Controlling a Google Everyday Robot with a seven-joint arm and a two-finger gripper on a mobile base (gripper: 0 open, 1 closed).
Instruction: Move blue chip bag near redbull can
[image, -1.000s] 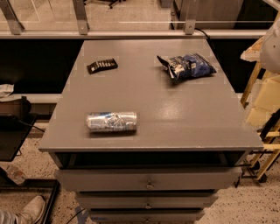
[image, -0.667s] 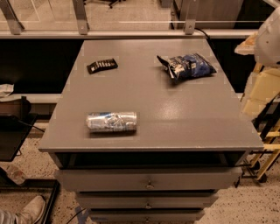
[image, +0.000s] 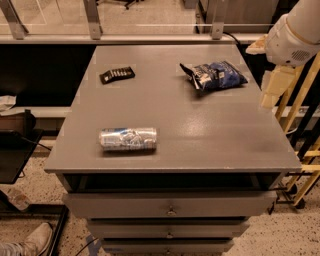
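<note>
While the blue chip bag (image: 216, 75) lies upper right, redbull can (image: 128, 138) lower left, the gripper (image: 272, 86) hangs far right, open.

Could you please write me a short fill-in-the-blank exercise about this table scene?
The redbull can lies on its ____ on the gray table.
The flat ____ packet lies at the far end, level with the blue chip bag.
The pincer hangs beside the table, touching ____ of the three things.
Missing: side; black; none.
</note>
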